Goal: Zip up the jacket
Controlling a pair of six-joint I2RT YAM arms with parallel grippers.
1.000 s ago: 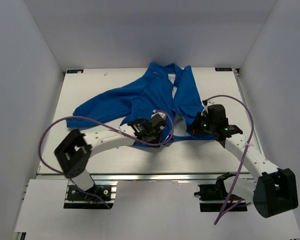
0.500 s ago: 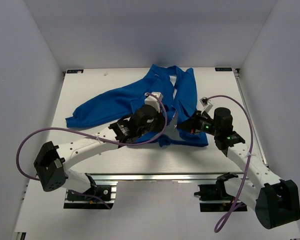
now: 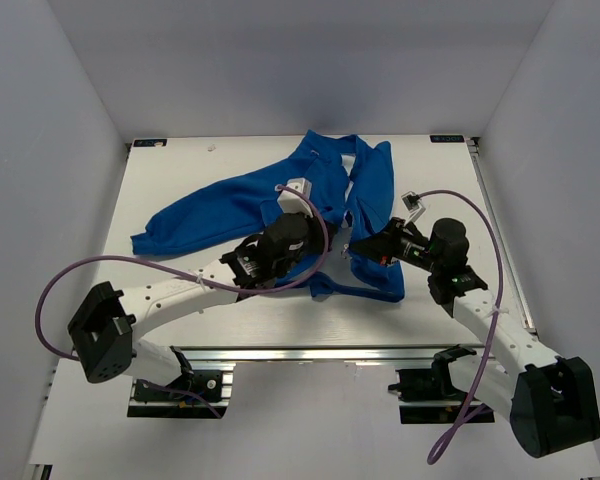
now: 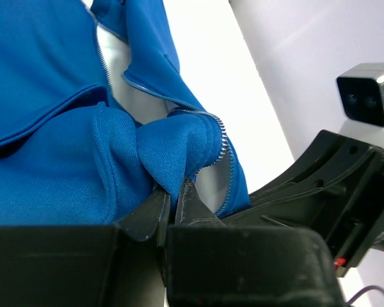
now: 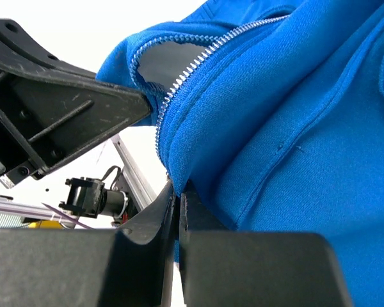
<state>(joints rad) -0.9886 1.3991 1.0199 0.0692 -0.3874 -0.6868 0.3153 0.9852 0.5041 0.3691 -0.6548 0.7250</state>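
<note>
- The bright blue jacket (image 3: 325, 180) lies spread over the middle and far half of the white surface (image 3: 180, 160). Its collar (image 3: 325, 140) points to 12 o'clock.
- One sleeve (image 3: 200, 212) stretches out flat toward 9 o'clock.
- The front is unzipped. The two panels part along a narrow gap that runs from the collar down toward 6 o'clock.
- The hem (image 3: 365, 292) at the 6 o'clock end is bunched and raised off the surface between the two arms.
- The left arm (image 3: 180, 288) reaches in from 7 o'clock over the left front panel. The left fingers (image 4: 150, 217) are closed — they pinch a thick fold of blue cloth at the bottom corner of a panel.
- In the left wrist view the silver zipper (image 4: 224, 144) curls round that fold, just beside the pinch.
- The right arm (image 3: 485, 315) comes in from 5 o'clock. The right fingers (image 5: 155, 214) are also closed, clamped on the jacket's front edge right below the line of zipper teeth.
- Above that grip a pale inner face shows inside the curled edge.
- The two grips sit near each other — each wrist view shows the black body of the other arm's end close by.
- A purple cable (image 3: 70, 275) loops beside the left arm.
</note>
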